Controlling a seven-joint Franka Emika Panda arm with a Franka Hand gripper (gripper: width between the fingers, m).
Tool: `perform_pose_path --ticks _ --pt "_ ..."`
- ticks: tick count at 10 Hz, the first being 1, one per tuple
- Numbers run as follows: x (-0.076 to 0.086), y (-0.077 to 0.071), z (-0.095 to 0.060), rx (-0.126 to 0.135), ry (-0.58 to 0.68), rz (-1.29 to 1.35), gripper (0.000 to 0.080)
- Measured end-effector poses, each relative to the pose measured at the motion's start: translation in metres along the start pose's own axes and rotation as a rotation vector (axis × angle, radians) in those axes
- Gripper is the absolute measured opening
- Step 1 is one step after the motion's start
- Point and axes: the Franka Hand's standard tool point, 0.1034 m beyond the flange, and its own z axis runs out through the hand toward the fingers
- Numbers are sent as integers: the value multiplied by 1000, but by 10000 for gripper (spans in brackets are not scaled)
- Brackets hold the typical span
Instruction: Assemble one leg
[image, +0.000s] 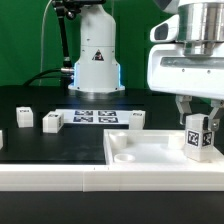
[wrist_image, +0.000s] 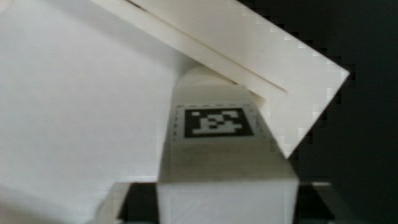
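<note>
My gripper (image: 198, 128) is at the exterior view's right, shut on a white square-sided leg (image: 198, 138) with a black-and-white tag, held upright over the right end of the large flat white panel (image: 150, 150). In the wrist view the leg (wrist_image: 222, 140) runs out from between my fingers toward the panel's corner (wrist_image: 267, 70), and its tag faces the camera. The leg's lower end sits at or just above the panel surface; contact cannot be told. A round socket (image: 124, 156) lies in the panel's near left corner.
Several other white tagged legs (image: 52, 121) lie on the black table at the exterior view's left, and one (image: 136, 120) behind the panel. The marker board (image: 97, 117) lies flat in the middle. The robot base (image: 95, 60) stands behind. A white rail (image: 60, 178) borders the front.
</note>
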Motion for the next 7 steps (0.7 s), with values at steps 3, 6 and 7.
perform_pose_path --ticks 3,6,7 --pt "1 2 0 -1 -17 168 294" --pt "0 1 1 0 -18 180 498" --pt "0 1 1 1 -18 136 616"
